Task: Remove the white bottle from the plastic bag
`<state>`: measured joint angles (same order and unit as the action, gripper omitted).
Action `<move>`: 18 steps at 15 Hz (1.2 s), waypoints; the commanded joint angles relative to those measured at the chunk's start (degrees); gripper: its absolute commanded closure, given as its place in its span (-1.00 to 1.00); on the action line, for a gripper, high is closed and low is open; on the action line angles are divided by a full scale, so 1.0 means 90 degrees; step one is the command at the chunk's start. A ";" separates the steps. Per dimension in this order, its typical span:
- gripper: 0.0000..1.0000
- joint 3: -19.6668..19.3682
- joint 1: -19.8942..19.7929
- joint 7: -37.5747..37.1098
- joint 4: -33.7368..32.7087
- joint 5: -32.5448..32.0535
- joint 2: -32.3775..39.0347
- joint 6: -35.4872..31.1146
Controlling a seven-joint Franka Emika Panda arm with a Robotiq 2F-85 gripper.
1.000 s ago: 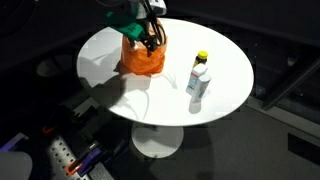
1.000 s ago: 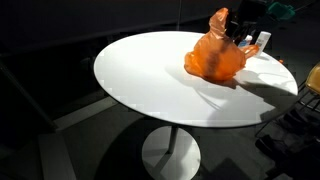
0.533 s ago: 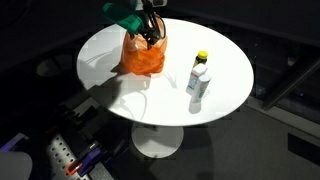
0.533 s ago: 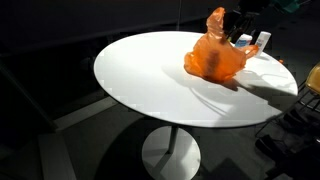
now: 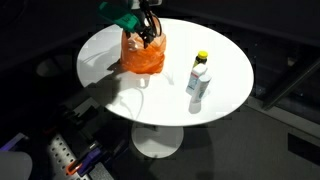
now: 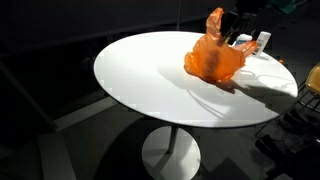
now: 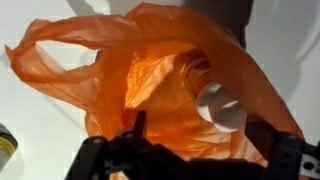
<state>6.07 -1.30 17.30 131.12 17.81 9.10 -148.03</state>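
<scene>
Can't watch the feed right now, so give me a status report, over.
Tool open, over orange bag. White bottle inside, not gripped. Bag folds crowd it; yellow-capped bottle stands apart.

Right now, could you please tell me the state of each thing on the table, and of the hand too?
Orange bag: crumpled, mouth open, resting on the table.
White bottle: inside the bag, cap on.
Yellow-capped bottle: upright, closed, outside the bag.
Hand: open, over the bag's mouth, holding nothing.
</scene>
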 commanded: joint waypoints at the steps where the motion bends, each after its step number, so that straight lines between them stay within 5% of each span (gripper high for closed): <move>1: -1.00 0.0090 0.0097 0.0057 -0.0112 0.0127 0.0081 -0.0050; 14: -1.00 0.0222 0.0231 -0.0082 -0.0207 -0.0121 0.0535 -0.0457; 15: -0.56 0.0220 0.0228 -0.0097 -0.0207 -0.0147 0.0544 -0.0475; 18: -0.17 0.0179 0.0242 -0.0221 -0.0199 -0.0272 0.0461 -0.0415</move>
<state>7.88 0.81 17.15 130.34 17.29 13.40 -151.99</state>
